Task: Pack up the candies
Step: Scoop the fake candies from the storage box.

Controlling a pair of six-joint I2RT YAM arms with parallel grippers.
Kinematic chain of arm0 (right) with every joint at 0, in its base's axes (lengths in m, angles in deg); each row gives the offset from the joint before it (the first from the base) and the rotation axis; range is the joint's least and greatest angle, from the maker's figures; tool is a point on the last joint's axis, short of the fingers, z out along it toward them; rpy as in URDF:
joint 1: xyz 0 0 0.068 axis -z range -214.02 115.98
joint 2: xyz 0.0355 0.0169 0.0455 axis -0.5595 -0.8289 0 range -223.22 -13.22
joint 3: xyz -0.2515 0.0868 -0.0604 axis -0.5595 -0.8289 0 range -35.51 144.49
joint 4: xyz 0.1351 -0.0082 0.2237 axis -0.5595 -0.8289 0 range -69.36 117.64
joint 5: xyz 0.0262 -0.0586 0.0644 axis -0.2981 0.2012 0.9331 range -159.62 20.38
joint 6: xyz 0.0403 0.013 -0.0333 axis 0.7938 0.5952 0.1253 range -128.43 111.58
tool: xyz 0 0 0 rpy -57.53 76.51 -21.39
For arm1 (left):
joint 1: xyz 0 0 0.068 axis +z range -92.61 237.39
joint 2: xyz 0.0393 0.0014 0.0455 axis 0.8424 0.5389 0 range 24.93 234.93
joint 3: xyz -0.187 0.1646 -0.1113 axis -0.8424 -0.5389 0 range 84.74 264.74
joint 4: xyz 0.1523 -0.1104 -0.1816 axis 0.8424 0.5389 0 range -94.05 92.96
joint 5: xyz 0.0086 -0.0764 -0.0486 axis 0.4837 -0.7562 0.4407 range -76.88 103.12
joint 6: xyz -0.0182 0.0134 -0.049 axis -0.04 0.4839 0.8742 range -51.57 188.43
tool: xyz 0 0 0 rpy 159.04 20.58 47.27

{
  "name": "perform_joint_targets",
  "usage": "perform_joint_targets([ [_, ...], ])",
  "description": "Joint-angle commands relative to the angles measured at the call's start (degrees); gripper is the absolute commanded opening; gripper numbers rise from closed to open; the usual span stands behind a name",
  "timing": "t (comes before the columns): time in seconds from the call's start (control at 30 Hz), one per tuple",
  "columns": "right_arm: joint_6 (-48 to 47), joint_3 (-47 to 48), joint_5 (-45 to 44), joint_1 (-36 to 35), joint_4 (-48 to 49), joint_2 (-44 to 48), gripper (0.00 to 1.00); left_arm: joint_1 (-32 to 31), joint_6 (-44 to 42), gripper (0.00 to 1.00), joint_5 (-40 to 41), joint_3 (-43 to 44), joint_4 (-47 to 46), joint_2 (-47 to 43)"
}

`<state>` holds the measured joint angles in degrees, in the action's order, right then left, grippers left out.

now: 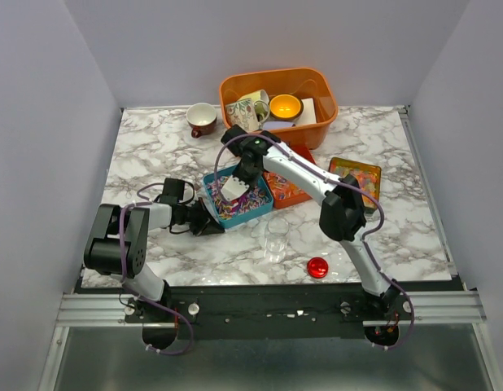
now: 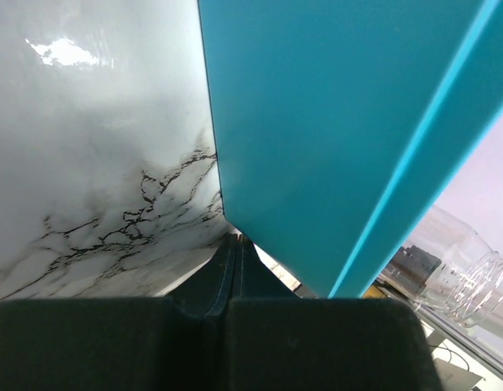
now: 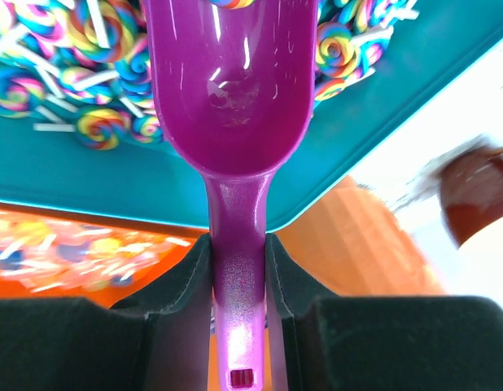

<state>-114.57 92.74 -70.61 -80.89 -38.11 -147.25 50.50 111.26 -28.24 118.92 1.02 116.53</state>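
A teal tray [image 1: 261, 204] near the table's middle holds multicoloured swirl candies [image 1: 235, 208]. They also show in the right wrist view [image 3: 101, 126] inside that tray [image 3: 89, 187]. My right gripper [image 1: 238, 184] hangs over the tray, shut on the handle of the purple scoop [image 3: 231, 81]. The scoop's bowl lies among the candies and looks nearly empty. In the right wrist view the right gripper [image 3: 238, 244] has a finger on each side of the handle. My left gripper [image 1: 207, 220] is shut, with its tips [image 2: 235, 243] against the teal tray's outer wall [image 2: 333, 122] at the near-left corner.
An orange tray [image 1: 288, 189] of pale candies and a yellow tray [image 1: 355, 174] of beads lie right of the teal one. A clear jar [image 1: 276, 238] and red lid [image 1: 317, 267] sit near the front. An orange basin [image 1: 317, 114] with mugs and a brown cup [image 1: 202, 120] stand at the back.
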Motion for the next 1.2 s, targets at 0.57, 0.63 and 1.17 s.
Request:
perform_joint_targets([
  [0.57,20.28,-1.99,28.77,-3.58,-10.47,-5.73,0.01,-0.05,-4.6,0.0,-2.32,4.5,-5.68,-0.98],
  [0.63,19.93,-6.06,29.55,-3.4,-8.17,-3.7,0.01,0.13,-4.69,0.0,-2.23,4.59,-5.5,-1.15],
  [1.17,19.05,-5.99,39.14,0.72,-13.43,-3.25,0.01,2.59,-12.68,0.05,-0.12,9.59,7.42,-5.1],
])
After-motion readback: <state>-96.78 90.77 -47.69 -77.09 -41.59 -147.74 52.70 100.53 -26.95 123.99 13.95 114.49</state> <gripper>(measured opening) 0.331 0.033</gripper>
